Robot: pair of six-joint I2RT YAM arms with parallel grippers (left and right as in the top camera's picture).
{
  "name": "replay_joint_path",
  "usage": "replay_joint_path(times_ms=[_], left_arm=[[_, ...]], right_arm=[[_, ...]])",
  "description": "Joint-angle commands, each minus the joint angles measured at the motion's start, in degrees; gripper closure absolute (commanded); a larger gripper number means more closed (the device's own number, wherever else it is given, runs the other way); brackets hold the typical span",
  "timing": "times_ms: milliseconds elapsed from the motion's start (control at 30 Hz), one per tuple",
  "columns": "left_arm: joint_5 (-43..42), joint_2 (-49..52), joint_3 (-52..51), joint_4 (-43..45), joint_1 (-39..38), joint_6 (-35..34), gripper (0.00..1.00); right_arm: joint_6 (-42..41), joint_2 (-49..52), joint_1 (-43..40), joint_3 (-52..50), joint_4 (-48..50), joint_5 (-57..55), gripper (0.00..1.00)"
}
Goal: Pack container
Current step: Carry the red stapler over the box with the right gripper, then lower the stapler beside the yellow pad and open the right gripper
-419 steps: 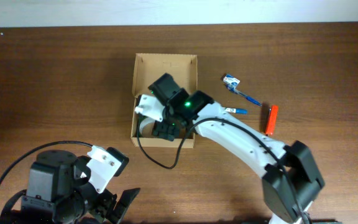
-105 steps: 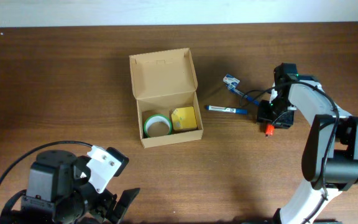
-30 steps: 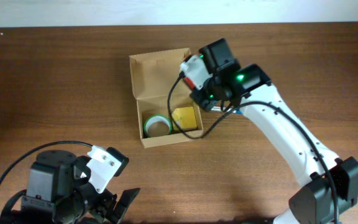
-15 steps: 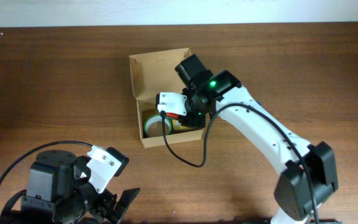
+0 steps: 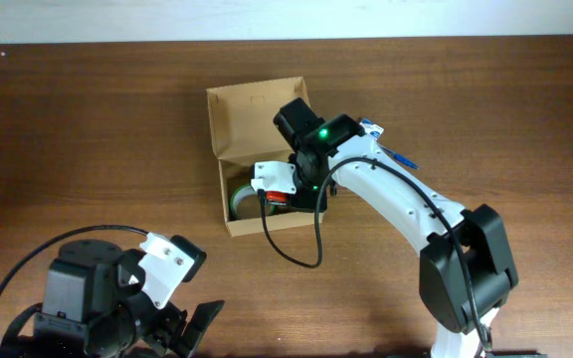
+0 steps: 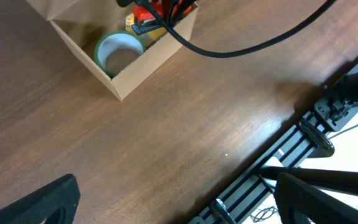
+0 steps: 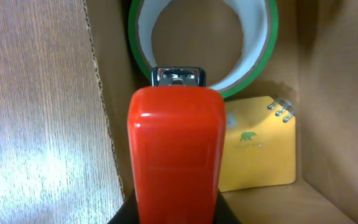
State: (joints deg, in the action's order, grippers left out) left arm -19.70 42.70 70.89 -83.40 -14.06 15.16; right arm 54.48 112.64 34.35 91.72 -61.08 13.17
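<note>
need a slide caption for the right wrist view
Right claw holds a red stapler over the container, above its green tape roll and yellow notepad

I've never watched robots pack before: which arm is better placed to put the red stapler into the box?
Right. The right gripper holds the red stapler over the open container, above the tape roll and notepad. The left gripper sits open, far from it.

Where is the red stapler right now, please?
Right wrist view: the red stapler is held in the right gripper over the open container, above the tape roll and yellow notepad.
</note>
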Motion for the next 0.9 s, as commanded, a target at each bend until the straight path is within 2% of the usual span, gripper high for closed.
replay_joint_path(times_ms=[0,867], left_arm=[[-1.01,-0.04,0.63,-0.02,-0.02,-0.57,0.00],[-1.01,-0.02,0.63,-0.02,-0.02,-0.57,0.00]], right_arm=[[0.83,2.03,0.63,1.44,0.46,-0.13,0.96],[2.54,5.51,1.07,1.44,0.35,-10.25,0.96]])
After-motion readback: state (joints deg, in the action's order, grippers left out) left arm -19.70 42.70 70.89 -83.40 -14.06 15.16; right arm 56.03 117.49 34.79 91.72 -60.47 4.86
